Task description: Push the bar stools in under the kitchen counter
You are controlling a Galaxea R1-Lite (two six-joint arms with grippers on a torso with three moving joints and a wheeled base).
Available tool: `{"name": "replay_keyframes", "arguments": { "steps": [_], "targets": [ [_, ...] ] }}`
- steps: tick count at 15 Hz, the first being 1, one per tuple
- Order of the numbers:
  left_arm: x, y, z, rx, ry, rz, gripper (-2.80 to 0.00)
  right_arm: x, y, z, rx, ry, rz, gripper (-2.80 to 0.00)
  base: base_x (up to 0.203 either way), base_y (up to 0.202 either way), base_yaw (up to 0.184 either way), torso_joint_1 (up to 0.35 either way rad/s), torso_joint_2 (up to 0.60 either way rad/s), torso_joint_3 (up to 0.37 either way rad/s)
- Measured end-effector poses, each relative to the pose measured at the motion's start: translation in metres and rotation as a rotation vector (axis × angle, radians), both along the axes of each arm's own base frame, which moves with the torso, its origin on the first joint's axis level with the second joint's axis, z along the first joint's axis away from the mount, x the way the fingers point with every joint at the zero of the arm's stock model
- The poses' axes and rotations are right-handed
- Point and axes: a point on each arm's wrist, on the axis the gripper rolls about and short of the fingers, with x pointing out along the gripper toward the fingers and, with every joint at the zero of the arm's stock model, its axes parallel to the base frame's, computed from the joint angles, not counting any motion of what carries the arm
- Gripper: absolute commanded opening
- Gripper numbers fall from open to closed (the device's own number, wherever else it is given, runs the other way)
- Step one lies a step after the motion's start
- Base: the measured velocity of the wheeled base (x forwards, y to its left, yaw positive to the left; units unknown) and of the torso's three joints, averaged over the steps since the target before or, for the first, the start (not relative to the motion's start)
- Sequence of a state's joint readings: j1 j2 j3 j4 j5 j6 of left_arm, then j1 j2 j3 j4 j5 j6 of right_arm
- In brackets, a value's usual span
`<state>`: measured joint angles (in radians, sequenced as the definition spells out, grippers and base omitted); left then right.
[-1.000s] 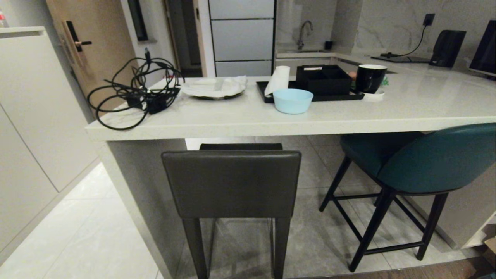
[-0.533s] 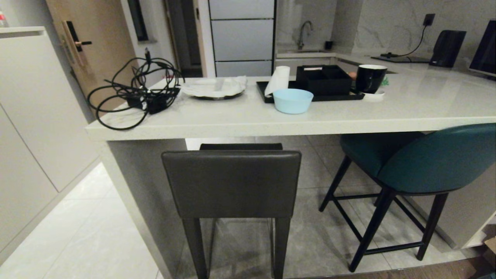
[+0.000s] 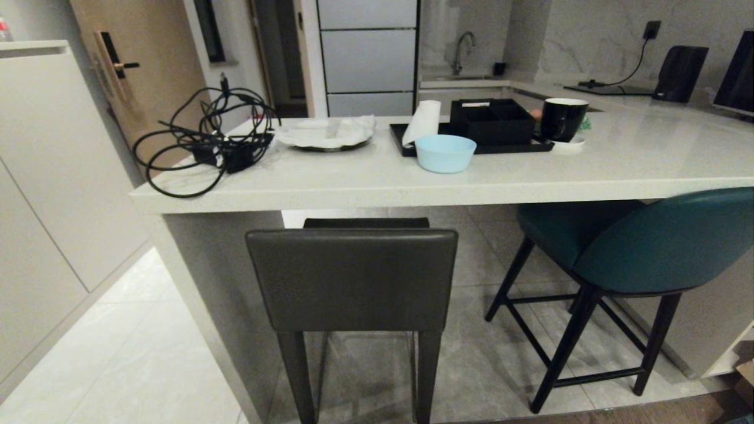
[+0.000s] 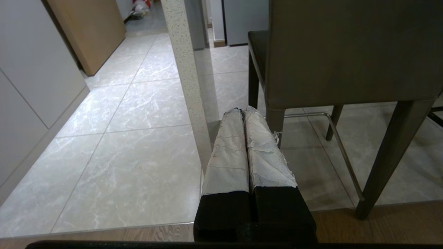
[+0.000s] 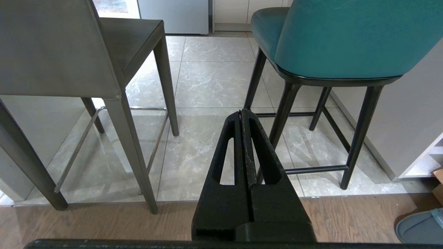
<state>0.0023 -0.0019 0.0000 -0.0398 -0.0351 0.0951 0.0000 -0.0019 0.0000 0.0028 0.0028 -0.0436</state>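
The dark grey-brown square-backed bar stool (image 3: 352,280) stands before the off-white kitchen counter (image 3: 377,182), its seat partly under the slab and its back outside the edge. To its right stands the teal bar stool (image 3: 665,244), turned at an angle, its seat partly under the counter. Neither arm shows in the head view. My left gripper (image 4: 242,110), its fingers wrapped in white tape, hangs low and shut, short of the grey stool (image 4: 349,52). My right gripper (image 5: 241,111) is shut and empty, low between the grey stool (image 5: 52,48) and the teal stool (image 5: 342,38).
On the counter lie a tangle of black cables (image 3: 206,138), a plate (image 3: 324,134), a blue bowl (image 3: 445,153), a black tray with a box (image 3: 492,121) and a black mug (image 3: 562,118). Pale cabinets (image 3: 53,165) stand left. A slipper (image 5: 420,226) lies on the wood floor.
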Motion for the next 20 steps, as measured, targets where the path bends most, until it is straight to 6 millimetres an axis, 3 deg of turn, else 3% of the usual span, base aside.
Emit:
{"name": "replay_keyframes", "arguments": {
  "steps": [20],
  "targets": [
    [0.0,0.0009,0.0004,-0.085,-0.003,0.031,-2.8,0.0,0.0,0.0,0.001,0.001,0.0,-2.8,0.0,-0.008,0.001,0.0,0.0,0.0]
  ]
}}
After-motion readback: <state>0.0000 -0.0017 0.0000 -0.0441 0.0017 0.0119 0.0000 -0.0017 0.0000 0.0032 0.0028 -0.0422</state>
